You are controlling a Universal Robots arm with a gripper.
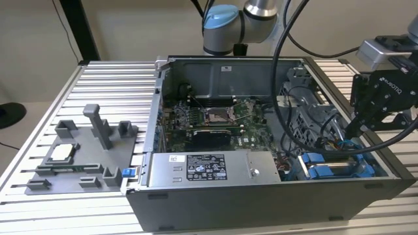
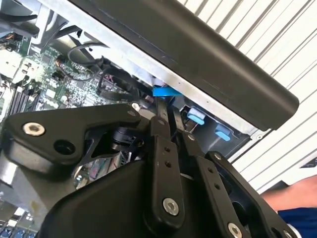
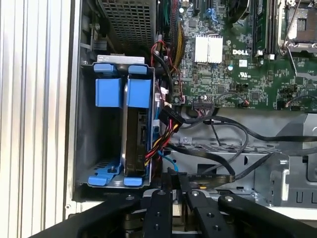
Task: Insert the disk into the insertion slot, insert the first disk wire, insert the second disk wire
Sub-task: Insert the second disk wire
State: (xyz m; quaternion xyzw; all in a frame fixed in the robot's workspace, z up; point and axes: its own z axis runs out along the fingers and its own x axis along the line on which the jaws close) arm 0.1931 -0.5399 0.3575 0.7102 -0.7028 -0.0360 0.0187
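Note:
The disk (image 3: pixel 133 141) stands edge-on in its blue carrier inside the insertion slot (image 3: pixel 107 92), a blue bay at the case's corner (image 1: pixel 326 169). A bundle of red, yellow and black wires (image 3: pixel 157 141) runs into the disk's end. My gripper (image 3: pixel 174 177) hovers just off that end, over the bay on the exterior view's right (image 1: pixel 351 131). Its fingers (image 2: pixel 159 130) are pressed together, with the flat end of a thin blue disk wire (image 2: pixel 165 91) at their tips. That blue wire (image 3: pixel 166 161) curves from the disk's end to the fingertips.
The open computer case (image 1: pixel 261 196) holds a motherboard (image 1: pixel 216 117), a grey labelled power-supply box (image 1: pixel 202 169) and loose black cables (image 3: pixel 233 144). A grey fixture (image 1: pixel 78 156) sits on the slatted table at the exterior view's left. A person's blue sleeve (image 2: pixel 294 213) is beside the case.

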